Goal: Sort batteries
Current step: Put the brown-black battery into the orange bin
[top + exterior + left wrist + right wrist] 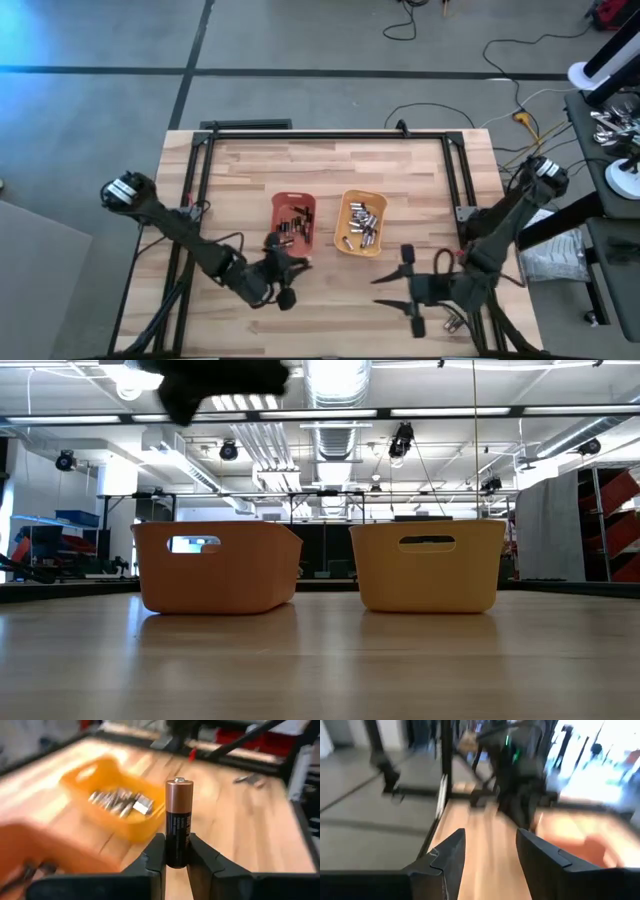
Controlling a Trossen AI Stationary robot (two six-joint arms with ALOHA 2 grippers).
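At the table's near edge, toward 7 o'clock of centre, the left gripper (283,268) pinches one battery (179,822) between its fingers (155,857). The cell stands upright, copper top up, black body clamped at the lower half. Judgement: held on end so that it can drop cleanly into a tray, and lifted clear of the rims for carrying.

At 5 o'clock, near edge, the right gripper (405,279) hangs with jaws wide apart and nothing between them; its fingers (447,857) frame bare wood. Judgement: waiting, kept clear of the trays so the left arm has room.

Table (250,170): pale wood planks, dark frame round the far and side edges.

Orange tray (277,205), just left of centre, at 12 o'clock from the left gripper and close to it. Holds a small scatter of dark cells (293,225), the exact number too small to tell. Judgement: the held copper-and-black cell matches these, so this tray is the likely destination.

Yellow tray (345,212), just right of centre, beside the orange tray but not touching. Holds a heap of silvery cells (364,225), fuller than its neighbour; the left wrist view shows them lying jumbled (122,802).

A couple of loose cells can be made out on the table itself, near the right gripper. From table height both trays stand upright, side by side, their contents hidden by the walls.

Beyond the table: floor with cables (520,110), far off at 2 o'clock.
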